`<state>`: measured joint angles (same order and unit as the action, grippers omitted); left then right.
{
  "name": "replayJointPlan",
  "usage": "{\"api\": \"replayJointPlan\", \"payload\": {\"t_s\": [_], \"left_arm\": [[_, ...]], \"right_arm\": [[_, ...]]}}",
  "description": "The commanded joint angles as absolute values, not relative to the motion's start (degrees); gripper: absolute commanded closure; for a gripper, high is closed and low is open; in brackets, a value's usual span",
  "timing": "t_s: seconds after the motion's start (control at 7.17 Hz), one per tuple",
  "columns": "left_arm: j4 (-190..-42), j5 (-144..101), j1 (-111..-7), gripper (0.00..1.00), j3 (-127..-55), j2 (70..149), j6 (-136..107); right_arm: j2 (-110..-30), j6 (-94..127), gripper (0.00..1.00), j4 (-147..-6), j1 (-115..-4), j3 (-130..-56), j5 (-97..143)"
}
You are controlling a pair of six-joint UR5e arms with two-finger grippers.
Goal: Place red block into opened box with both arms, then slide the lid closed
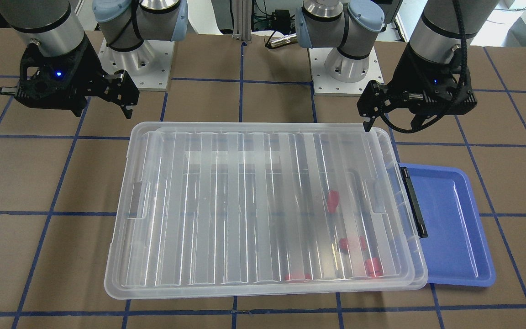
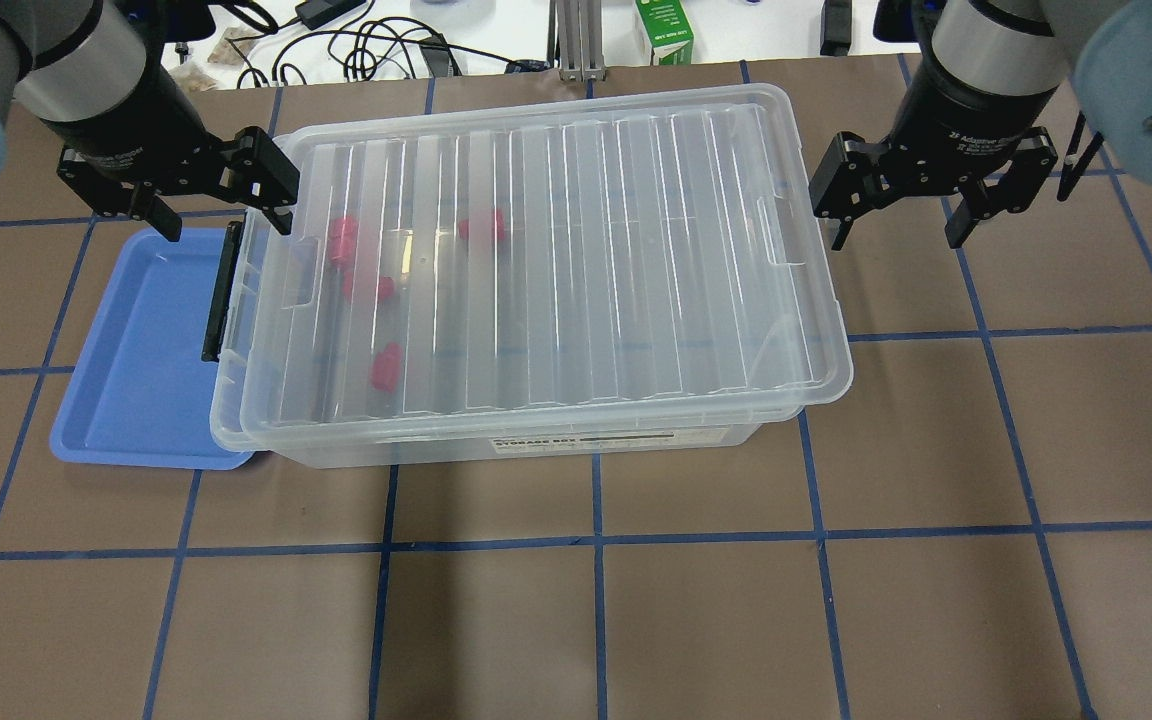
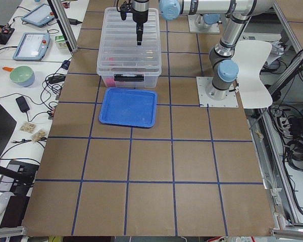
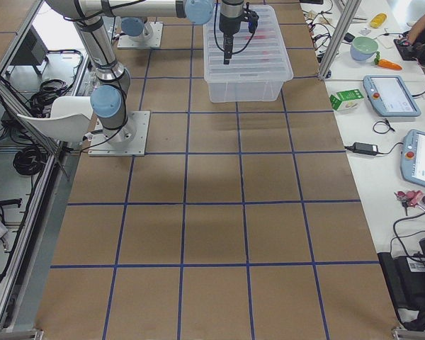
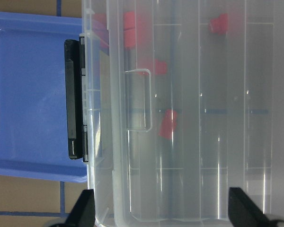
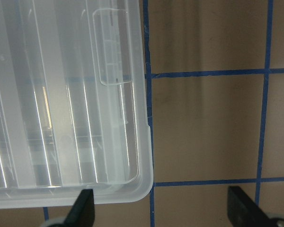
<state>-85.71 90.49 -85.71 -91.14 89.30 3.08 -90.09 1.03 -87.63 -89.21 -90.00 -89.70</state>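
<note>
From overhead, the box [image 2: 536, 447] sits on the brown worktop [image 2: 636, 620]. The ribbed lid [image 2: 586, 250] lies over nearly all of it. Only a thin strip of rim shows at the end with the black bar [image 2: 220, 292]. Four red blocks [image 2: 343, 240] lie inside, seen through the lid, all toward that end. A blue tray [image 2: 126, 360] lies at the same end. The left claw [image 2: 221, 205] hangs over the lid's short edge by the bar, jaws apart, gripping nothing. The right claw [image 2: 896, 222] hangs just past the opposite short edge, jaws likewise spread and empty.

The front-facing view shows both claws raised, one at each end of the lid. One left finger ends right at the lid's rim; whether it touches I cannot tell.

In both side views the claws are small shapes above the box.

The left wrist view looks down on the lid's tab [image 5: 138, 100], the bar and the tray, with the jaws wide apart at the lower edge.

In the right wrist view one jaw is over the lid's rounded corner and the other over bare worktop.
</note>
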Motion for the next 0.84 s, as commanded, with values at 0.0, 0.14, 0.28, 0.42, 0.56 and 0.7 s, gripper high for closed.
{"api": "replayJointPlan", "payload": {"t_s": [0.0, 0.14, 0.28, 0.42, 0.56, 0.7], "left_arm": [[-86.3, 90.8, -85.9, 0.0, -91.1, 89.4, 3.0], [-86.3, 90.8, -86.0, 0.0, -91.1, 89.5, 3.0], [-87.0, 90.6, -86.1, 0.0, -91.1, 89.5, 3.0], [-87.6, 90.4, -86.4, 0.0, -90.8, 89.6, 3.0], [-87.7, 90.9, -88.0, 0.0, -90.6, 89.7, 3.0], [-87.6, 91.1, -89.6, 0.0, -90.1, 90.3, 2.9]], "right_arm": [[-90.1, 1.1, 0.0, -87.7, -89.2, -90.1, -89.7], [-90.1, 1.2, 0.0, -87.7, -89.2, -90.1, -89.7], [-90.1, 1.2, 0.0, -87.7, -89.2, -90.0, -89.7], [-90.1, 1.2, 0.0, -87.7, -89.2, -90.0, -89.7], [-90.1, 1.3, 0.0, -87.7, -89.2, -90.0, -89.7], [-90.1, 1.3, 0.0, -87.7, -89.2, -90.0, -89.7]]}}
